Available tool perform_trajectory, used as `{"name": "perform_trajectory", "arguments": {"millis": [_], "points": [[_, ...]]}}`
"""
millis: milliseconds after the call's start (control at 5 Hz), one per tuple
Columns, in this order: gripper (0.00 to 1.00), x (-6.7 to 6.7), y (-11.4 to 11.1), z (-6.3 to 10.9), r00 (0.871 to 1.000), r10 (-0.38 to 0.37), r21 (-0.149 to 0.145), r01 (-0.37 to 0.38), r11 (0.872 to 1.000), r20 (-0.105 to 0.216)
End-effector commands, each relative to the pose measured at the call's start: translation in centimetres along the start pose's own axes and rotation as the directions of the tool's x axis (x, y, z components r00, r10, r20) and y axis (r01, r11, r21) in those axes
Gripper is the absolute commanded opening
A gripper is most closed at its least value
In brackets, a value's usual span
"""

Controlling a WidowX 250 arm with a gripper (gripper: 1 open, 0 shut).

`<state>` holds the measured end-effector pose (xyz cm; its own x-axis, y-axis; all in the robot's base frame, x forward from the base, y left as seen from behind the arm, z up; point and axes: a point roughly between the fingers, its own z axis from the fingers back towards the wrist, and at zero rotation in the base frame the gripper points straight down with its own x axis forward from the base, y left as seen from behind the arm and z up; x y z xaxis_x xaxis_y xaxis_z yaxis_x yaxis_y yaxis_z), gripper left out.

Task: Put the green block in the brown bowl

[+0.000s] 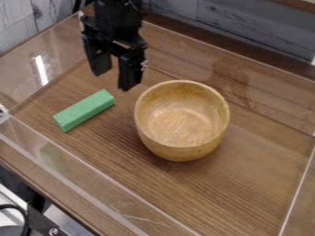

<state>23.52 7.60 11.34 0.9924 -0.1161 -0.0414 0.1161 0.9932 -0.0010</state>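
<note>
The green block (pixel 84 110) lies flat on the wooden table at the left, angled with one end toward the back right. To its right stands the brown bowl (pixel 182 119), upright and with nothing inside. My black gripper (pixel 110 67) hangs pointing down above the table, just behind the block's far end and left of the bowl. Its fingers stand apart and open, with nothing between them. It touches neither the block nor the bowl.
A clear plastic wall (pixel 37 64) runs around the wooden table top (pixel 234 194), with a low clear edge along the front. Grey planks (pixel 246 23) form the backdrop behind the table.
</note>
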Motion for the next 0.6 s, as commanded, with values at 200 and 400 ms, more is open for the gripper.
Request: {"name": "perform_trajectory", "arguments": {"millis": [200,400], "points": [[1.0,-0.3,1.0,0.4,0.999,-0.003,0.027,0.002,1.0,0.041],[1.0,-0.5,1.3,-0.2,0.999,-0.004,0.028,0.003,1.0,0.035]]}}
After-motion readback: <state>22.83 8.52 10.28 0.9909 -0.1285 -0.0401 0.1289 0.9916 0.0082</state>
